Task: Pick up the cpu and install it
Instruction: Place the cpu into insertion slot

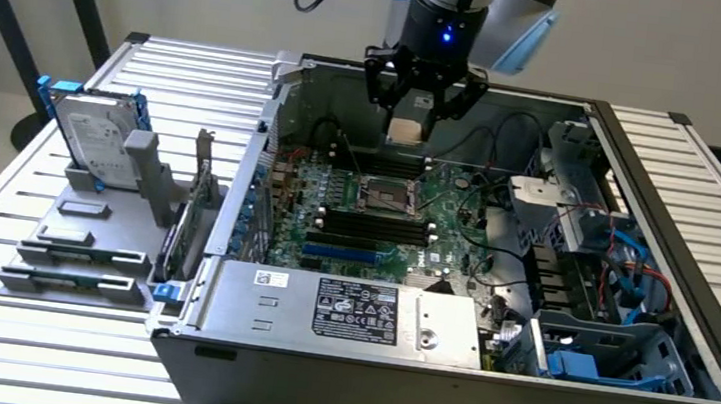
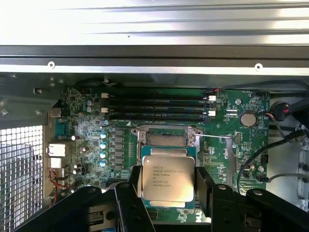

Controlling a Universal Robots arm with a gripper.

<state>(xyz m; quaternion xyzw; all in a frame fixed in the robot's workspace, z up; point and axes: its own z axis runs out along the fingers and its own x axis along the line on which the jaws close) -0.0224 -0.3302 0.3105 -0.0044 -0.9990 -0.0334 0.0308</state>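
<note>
Silver-topped and clamped by its edges between the black fingers (image 2: 205,182) of the gripper (image 2: 168,188), the cpu (image 2: 167,178) hangs above the motherboard (image 2: 231,145) and is not yet seated in the open socket (image 2: 166,138), all inside the open computer case (image 1: 448,397). My worry is alignment: lowered slightly skewed or off-centre, the chip could catch the socket frame or bend its contacts — and so thin an edge grip could slip.

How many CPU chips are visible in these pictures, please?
1. The cpu is held in the gripper, above the motherboard inside the open computer case. The CPU socket on the board looks empty; another chip could be hidden elsewhere.
</note>
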